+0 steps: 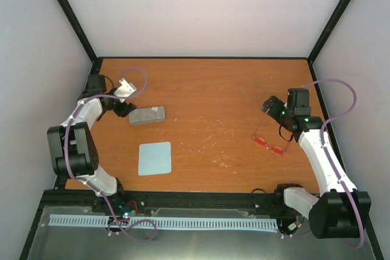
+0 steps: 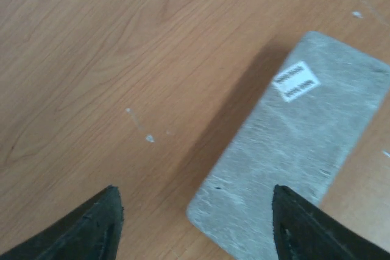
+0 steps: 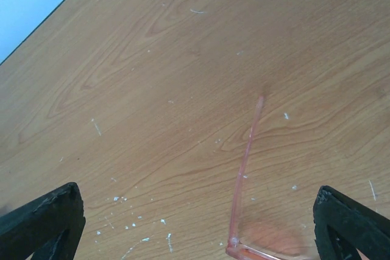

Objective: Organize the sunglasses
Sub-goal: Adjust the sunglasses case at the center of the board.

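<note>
Desk: Cloth [image 1: 155,158] nearest the arm bases, pale blue, square, flat on the wooden table [image 1: 213,83]. And the sunglasses [image 1: 269,144]?

Field: A little farther in, close to the table's right edge and well apart from the cloth. Red-orange lenses toward the near side, one thin temple stretched away across the wood.

Desk: Anything on them yet?

Field: Nothing. Just beyond them, right gripper [image 1: 272,105] hanging above the outstretched temple, jaws spread wide, clamped on nothing.

Desk: Handling?

Field: Probably featherweight, so easy to skid on bare wood. Thin translucent plastic, likely springy along the temples and fragile at the hinges. Lenses liable to smudge or scratch. Best taken at the frame front, across the bridge or along a lens rim, with a light pinch. Worth avoiding the temple tip, which looks likely to flex and swing.

Desk: Farther back?

Field: Grey rectangular case [image 1: 147,114] on the left side, apparently shut, white label on top, well apart from the sunglasses. Just behind it, left gripper [image 1: 126,89] with fingers apart, gripping nothing, one fingertip over a corner of the case in the wrist view.
</note>
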You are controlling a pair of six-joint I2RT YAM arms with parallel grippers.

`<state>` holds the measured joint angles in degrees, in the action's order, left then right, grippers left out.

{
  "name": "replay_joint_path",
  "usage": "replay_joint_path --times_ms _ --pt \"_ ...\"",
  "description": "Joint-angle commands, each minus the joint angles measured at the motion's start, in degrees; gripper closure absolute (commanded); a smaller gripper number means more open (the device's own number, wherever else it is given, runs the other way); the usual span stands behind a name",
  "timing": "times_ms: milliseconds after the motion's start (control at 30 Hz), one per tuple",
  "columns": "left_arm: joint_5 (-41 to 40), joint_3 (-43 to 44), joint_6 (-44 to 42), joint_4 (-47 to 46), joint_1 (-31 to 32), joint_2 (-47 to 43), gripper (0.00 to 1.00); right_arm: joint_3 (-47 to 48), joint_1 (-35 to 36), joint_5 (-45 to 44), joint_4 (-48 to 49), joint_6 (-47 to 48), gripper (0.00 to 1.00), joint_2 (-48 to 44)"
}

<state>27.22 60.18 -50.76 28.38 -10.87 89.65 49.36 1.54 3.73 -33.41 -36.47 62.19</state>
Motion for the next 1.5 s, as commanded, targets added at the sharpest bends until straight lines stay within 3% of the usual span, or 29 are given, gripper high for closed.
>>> replay_joint_path --times_ms 0,200,367,567,800,1100,1467 --pt "-2.91 5.33 3.98 -5.16 -0.29 5.06 0.36 1.45 -0.22 5.14 2.98 2.74 0.00 -1.32" --pt "-5.80 18.11 2.02 0.61 -0.29 17.64 0.49 -5.06 -0.57 20.14 16.73 1.69 0.00 -3.19" --pt "-10.04 19.63 -0.86 1.92 -0.31 22.37 0.50 3.20 0.42 26.34 6.03 8.52 0.00 8.40" --pt "-11.29 20.72 1.86 5.54 -0.16 27.79 0.50 8.30 0.99 25.84 2.73 12.40 0.00 11.42" --pt "-10.99 15.85 2.28 6.29 1.19 26.45 0.50 12.88 5.23 24.31 -2.01 15.67 0.00 17.24" --pt "-7.43 7.54 5.10 8.46 6.90 20.40 0.53 25.52 21.76 20.43 -7.96 16.40 0.00 33.27" --pt "-1.66 2.50 11.54 8.42 10.63 15.18 0.53 32.24 30.01 16.88 -11.52 16.01 0.03 40.94"
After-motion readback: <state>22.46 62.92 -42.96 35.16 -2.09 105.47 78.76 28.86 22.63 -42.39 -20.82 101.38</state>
